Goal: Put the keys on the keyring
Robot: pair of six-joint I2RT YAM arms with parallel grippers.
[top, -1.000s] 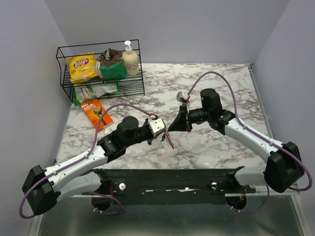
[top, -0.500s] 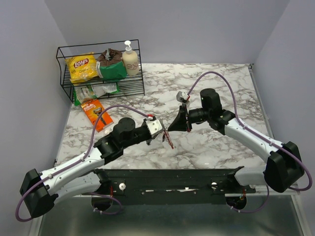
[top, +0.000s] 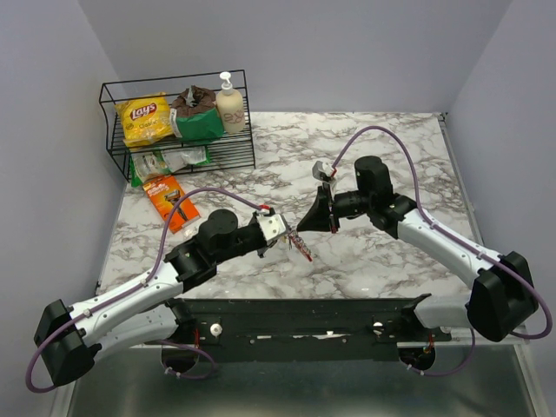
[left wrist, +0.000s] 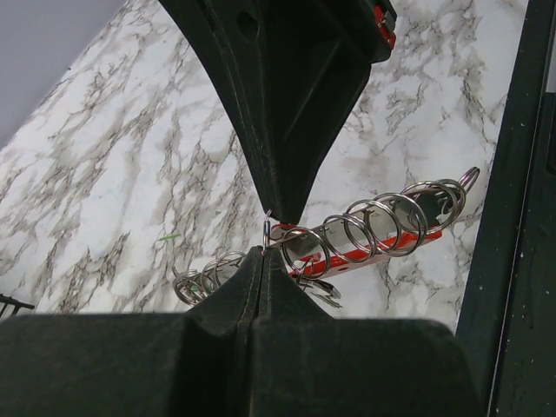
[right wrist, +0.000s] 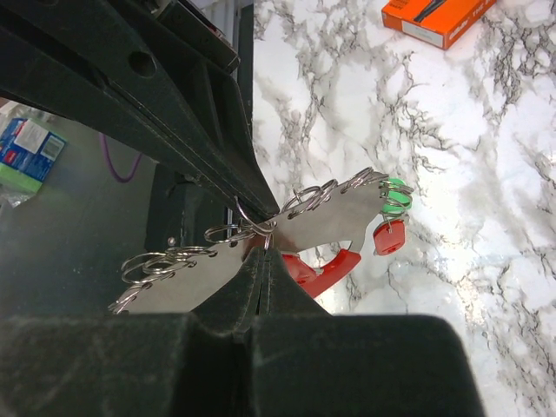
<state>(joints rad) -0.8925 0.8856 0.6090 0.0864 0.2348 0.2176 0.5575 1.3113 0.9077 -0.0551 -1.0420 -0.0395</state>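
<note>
- Your left gripper [left wrist: 263, 256] is clenching the red curved keyring with silvery metal rings [left wrist: 373, 228] above the marbled white table [top: 391, 148].
- Your right gripper [right wrist: 265, 256] is pinching one of its rings, tip to tip with the left.

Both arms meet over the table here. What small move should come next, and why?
Probably ease the two tips slightly apart, to spread the pinched loop open. The left fingers and right fingers are shut tip to tip on one small loop of the keyring, which hangs above the table.
</note>
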